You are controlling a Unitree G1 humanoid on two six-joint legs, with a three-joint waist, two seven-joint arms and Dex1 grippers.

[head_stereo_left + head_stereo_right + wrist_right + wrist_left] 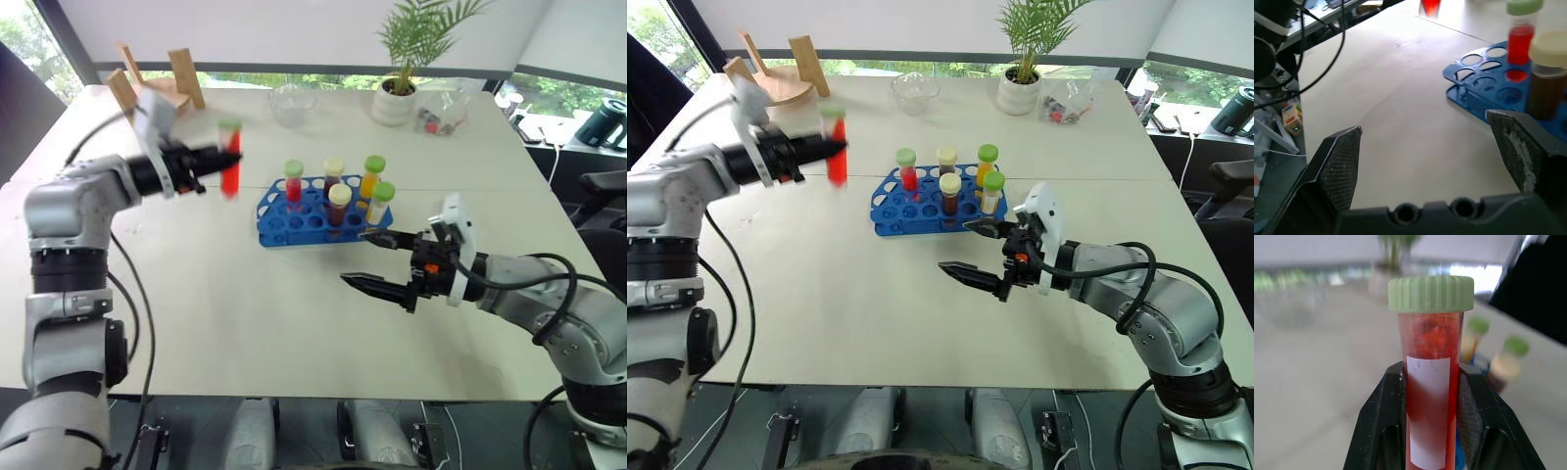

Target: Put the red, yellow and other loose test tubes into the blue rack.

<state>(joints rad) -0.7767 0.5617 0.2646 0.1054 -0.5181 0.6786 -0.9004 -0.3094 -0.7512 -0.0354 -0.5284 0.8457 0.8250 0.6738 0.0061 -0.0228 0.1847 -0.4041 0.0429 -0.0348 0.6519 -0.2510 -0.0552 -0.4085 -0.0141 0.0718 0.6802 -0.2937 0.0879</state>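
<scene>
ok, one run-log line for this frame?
left gripper: shut on red tube, held upright in air left of rack | right gripper: open, empty, beside rack | rack: five tubes seated

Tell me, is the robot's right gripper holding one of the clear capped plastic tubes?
No, the right gripper hangs open and empty over the table beside the bright blue plastic rack; the left gripper holds the red-liquid tube.

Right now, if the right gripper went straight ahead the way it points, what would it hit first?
Probably nothing: the open right gripper points across bare table, passing just in front of the blue rack, though depth is unclear.
</scene>
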